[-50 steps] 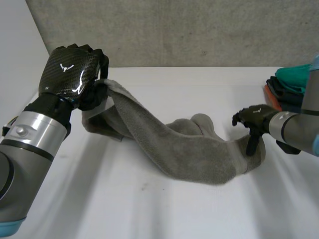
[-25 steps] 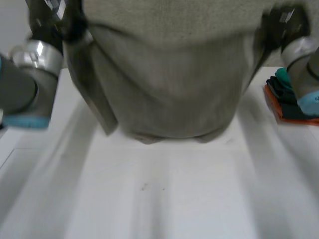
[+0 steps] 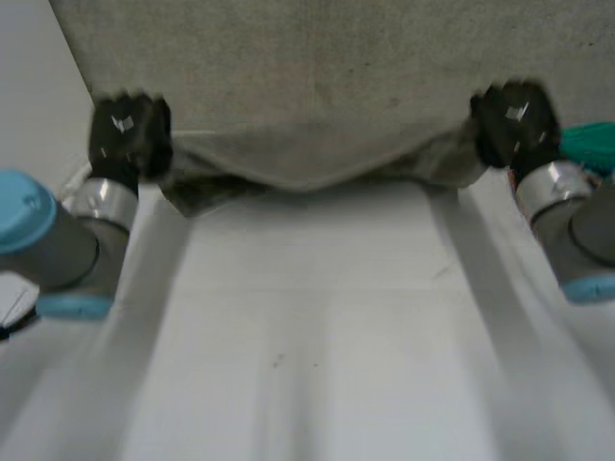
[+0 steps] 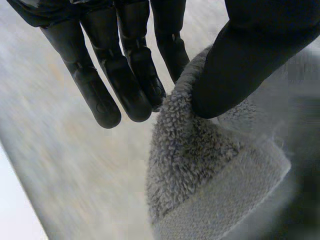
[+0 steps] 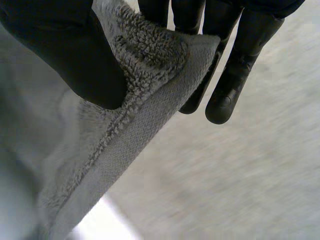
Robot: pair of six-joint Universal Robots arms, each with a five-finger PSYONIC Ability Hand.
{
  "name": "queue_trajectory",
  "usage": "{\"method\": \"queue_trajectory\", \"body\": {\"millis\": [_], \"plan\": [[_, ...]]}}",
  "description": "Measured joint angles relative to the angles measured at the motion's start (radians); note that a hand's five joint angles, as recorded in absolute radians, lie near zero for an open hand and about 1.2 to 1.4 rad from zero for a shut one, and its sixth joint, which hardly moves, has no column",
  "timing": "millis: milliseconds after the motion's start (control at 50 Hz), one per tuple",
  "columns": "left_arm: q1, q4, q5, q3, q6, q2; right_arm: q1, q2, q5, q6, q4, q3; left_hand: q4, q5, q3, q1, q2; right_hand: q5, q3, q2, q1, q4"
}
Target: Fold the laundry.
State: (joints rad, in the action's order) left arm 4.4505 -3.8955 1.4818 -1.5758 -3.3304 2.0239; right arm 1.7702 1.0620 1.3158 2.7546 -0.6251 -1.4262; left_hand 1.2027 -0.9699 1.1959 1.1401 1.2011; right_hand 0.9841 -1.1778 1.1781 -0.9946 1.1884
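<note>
A grey fleecy towel is stretched out between my two hands over the far part of the white table, sagging in the middle. My left hand holds its left end; in the left wrist view the thumb presses a towel corner against the fingers. My right hand holds the right end. In the right wrist view its thumb pinches the hemmed corner against its fingers.
Part of a teal piece of folded laundry shows at the table's right edge, just beyond my right hand. A grey wall rises behind the table. The near half of the table lies bare in front of the towel.
A second ago the towel lay bunched on the table and my right hand was open beside it. Both hands then held it up spread wide, and now hold it stretched high above the table and farther away.
</note>
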Motion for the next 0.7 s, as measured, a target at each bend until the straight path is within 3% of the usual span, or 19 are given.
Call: {"method": "queue_trajectory", "body": {"millis": [120, 260, 300, 340, 360, 380, 400, 520, 600, 700], "plan": [[0.011, 0.014, -0.056, -0.195, -0.008, -0.043, -0.040, 0.015, -0.115, -0.012, 0.044, -0.190, 0.000, 0.000, 0.000, 0.000, 0.000, 0.000, -0.006, 0.000, 0.000, 0.000], [0.050, 0.126, -0.071, -0.391, -0.043, -0.227, -0.114, 0.155, -0.222, -0.084, 0.312, -0.297, 0.000, 0.000, 0.000, 0.000, 0.000, 0.000, -0.006, 0.000, 0.000, 0.000], [0.066, 0.222, -0.070, -0.439, -0.088, -0.314, -0.162, 0.241, -0.242, -0.170, 0.515, -0.303, 0.000, 0.000, 0.000, 0.000, 0.000, 0.000, -0.006, 0.000, 0.000, 0.000], [0.073, 0.264, -0.070, -0.451, -0.109, -0.345, -0.179, 0.266, -0.242, -0.203, 0.581, -0.301, 0.000, 0.000, 0.000, 0.000, 0.000, 0.000, -0.006, 0.000, 0.000, 0.000], [0.086, 0.355, -0.069, -0.469, -0.153, -0.401, -0.212, 0.313, -0.238, -0.278, 0.713, -0.294, 0.000, 0.000, 0.000, 0.000, 0.000, 0.000, -0.006, 0.000, 0.000, 0.000], [0.090, 0.390, -0.069, -0.473, -0.170, -0.418, -0.219, 0.323, -0.236, -0.295, 0.742, -0.292, 0.000, 0.000, 0.000, 0.000, 0.000, 0.000, -0.006, 0.000, 0.000, 0.000], [0.105, 0.516, -0.069, -0.481, -0.228, -0.464, -0.257, 0.370, -0.217, -0.394, 0.897, -0.280, 0.000, 0.000, 0.000, 0.000, 0.000, 0.000, -0.006, 0.000, 0.000, 0.000], [0.127, 0.853, -0.070, -0.463, -0.383, -0.518, -0.314, 0.427, -0.156, -0.592, 1.177, -0.260, 0.000, 0.000, 0.000, 0.000, 0.000, 0.000, -0.006, 0.000, 0.000, 0.000], [0.124, 0.914, -0.073, -0.435, -0.432, -0.486, -0.312, 0.405, -0.138, -0.616, 1.179, -0.257, 0.000, 0.000, 0.000, 0.000, 0.000, 0.000, -0.006, 0.000, 0.000, 0.000], [0.097, 0.792, -0.074, -0.382, -0.441, -0.377, -0.249, 0.259, -0.085, -0.561, 1.017, -0.217, 0.000, 0.000, 0.000, 0.000, 0.000, 0.000, -0.006, 0.000, 0.000, 0.000]]}}
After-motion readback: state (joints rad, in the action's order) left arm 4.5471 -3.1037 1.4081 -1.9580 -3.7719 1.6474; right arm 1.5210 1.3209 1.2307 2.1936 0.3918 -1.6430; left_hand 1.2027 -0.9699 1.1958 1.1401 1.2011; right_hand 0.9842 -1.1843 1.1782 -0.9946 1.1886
